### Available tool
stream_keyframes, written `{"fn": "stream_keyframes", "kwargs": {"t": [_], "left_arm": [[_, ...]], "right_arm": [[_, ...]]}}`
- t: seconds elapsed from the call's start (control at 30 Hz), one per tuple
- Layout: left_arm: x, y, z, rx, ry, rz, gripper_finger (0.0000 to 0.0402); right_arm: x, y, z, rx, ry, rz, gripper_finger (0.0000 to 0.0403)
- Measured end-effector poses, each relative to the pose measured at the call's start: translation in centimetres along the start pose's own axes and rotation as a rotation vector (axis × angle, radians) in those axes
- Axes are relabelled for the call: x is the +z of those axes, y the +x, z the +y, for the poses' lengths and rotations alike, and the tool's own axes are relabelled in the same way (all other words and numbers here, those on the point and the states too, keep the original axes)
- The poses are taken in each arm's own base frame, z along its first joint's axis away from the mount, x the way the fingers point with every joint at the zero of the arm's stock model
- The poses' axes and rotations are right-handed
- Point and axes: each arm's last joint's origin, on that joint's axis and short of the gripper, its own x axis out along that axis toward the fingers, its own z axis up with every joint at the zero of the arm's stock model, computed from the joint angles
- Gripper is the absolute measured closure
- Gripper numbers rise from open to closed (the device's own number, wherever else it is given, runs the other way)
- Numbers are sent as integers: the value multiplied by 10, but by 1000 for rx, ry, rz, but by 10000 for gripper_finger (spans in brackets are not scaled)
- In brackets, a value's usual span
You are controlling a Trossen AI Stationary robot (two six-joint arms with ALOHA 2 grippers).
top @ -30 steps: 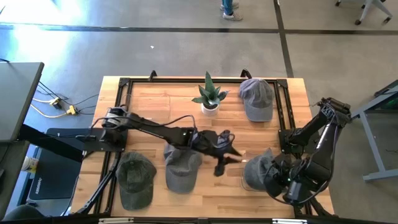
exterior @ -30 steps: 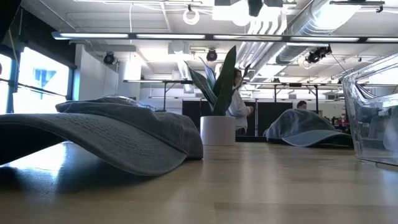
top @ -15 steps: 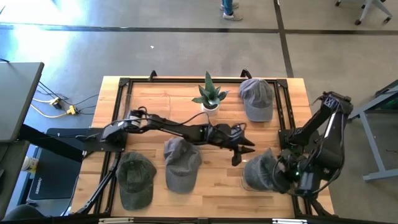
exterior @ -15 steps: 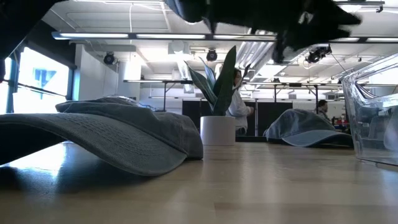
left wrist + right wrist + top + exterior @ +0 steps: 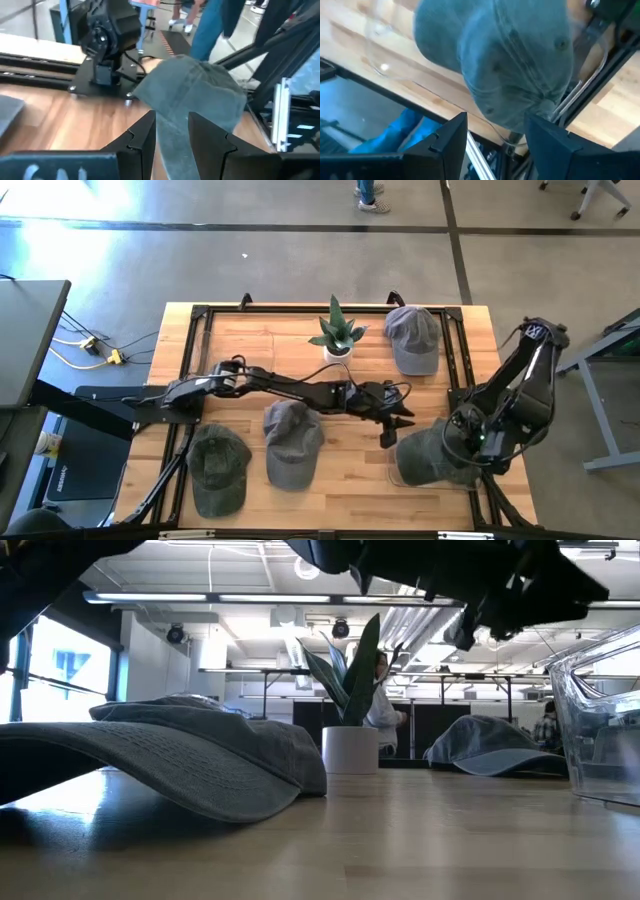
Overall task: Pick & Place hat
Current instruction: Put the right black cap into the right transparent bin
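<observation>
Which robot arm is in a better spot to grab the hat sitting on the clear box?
Probably the left. Its claw is open and stretched across the table, lined up with the brim of the hat on the clear box. The right claw is open too, but hangs above the hat's crown, not at an edge.

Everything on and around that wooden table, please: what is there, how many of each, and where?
Grey-blue fabric caps: four. One at the far right corner, two side by side along the near edge left of centre, one near right, lying over a container.
Clear plastic container: one, near right, under that cap.
Green spiky plant in a white pot: one, far edge, middle.
Light wooden table with a black frame: one.
Person's feet in blue trousers: on the grey floor beyond the table.
Left gripper: open, stretched across the table toward the near-right cap.
Right gripper: open, above the near-right cap.
</observation>
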Motion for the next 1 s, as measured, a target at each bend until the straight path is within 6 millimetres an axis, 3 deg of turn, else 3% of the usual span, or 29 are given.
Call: {"fn": "stream_keyframes", "kwargs": {"t": [0.33,0.7,1.0], "left_arm": [[-7,1,-15,-150,27,46,292],[-12,1,-29,-238,85,79,292],[-18,0,-31,-259,88,131,292]], "right_arm": [[22,19,-41,25,-15,141,145],[25,73,-49,47,-132,205,143],[24,55,-48,13,-103,217,143]]}}
